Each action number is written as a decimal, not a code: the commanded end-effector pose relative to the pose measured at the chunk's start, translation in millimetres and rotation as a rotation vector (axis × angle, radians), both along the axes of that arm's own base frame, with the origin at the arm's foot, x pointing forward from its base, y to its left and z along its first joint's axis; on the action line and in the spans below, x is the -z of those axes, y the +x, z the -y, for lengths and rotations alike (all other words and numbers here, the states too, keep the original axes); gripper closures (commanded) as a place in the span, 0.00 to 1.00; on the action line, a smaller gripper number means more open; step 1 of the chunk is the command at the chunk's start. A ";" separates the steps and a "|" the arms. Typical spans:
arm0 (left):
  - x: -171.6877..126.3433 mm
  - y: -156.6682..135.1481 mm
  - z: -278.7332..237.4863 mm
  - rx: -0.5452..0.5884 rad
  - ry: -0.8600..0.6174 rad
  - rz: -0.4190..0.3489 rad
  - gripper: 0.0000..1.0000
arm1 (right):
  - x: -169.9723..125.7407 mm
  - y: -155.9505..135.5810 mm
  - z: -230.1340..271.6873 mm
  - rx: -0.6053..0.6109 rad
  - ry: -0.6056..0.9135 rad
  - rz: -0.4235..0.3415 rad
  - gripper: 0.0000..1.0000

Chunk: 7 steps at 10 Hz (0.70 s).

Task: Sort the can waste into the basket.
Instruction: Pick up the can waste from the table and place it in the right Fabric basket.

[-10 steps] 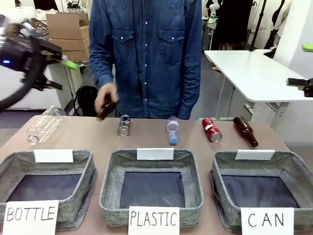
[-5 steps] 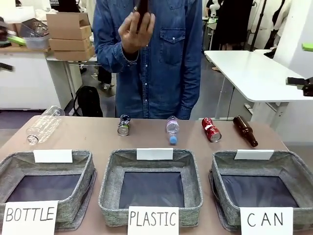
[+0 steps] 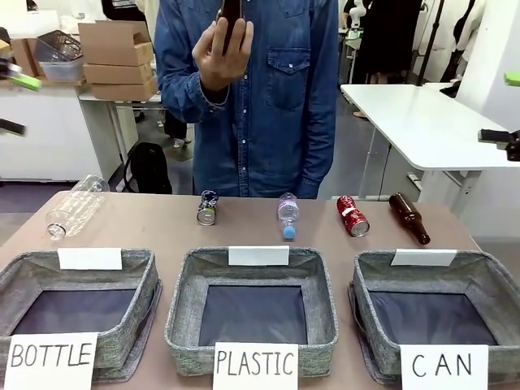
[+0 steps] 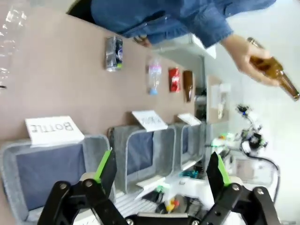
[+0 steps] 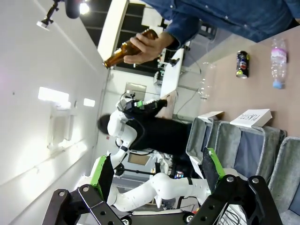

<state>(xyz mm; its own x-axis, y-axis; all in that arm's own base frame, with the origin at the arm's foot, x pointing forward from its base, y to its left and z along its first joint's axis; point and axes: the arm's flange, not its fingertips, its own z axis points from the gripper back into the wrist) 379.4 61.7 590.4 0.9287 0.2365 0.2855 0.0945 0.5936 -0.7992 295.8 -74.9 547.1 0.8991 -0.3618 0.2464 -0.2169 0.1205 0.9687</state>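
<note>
Our left gripper (image 4: pixel 161 166) and right gripper (image 5: pixel 157 172) both hang with jaws spread wide, holding nothing, well apart from the cans. In the front view the red can (image 3: pixel 353 215) lies on its side at eleven o'clock from the CAN basket (image 3: pixel 471 275), with a brown bottle (image 3: pixel 409 218) near it at three o'clock. The blue can (image 3: pixel 207 207) lies farther off, at ten o'clock from the basket. The person's hand (image 3: pixel 223 53) holds a second brown bottle (image 3: pixel 231 12) up.

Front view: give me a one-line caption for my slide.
Blue can and red can lie on the table, the CAN basket empty; a person's hand holds a brown bottle.
</note>
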 end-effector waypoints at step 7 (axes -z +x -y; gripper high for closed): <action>-61.9 -90.5 -129.8 0.143 0.003 0.026 0.00 | -1.1 3.9 -0.6 0.000 0.007 0.036 0.00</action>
<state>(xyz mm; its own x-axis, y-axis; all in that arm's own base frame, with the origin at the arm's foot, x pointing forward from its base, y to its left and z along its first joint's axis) 286.6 182.2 649.2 0.9436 0.1479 0.2962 0.1618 0.5745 -0.8024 296.0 -74.9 547.0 0.8995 -0.3610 0.2463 -0.2167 0.1210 0.9687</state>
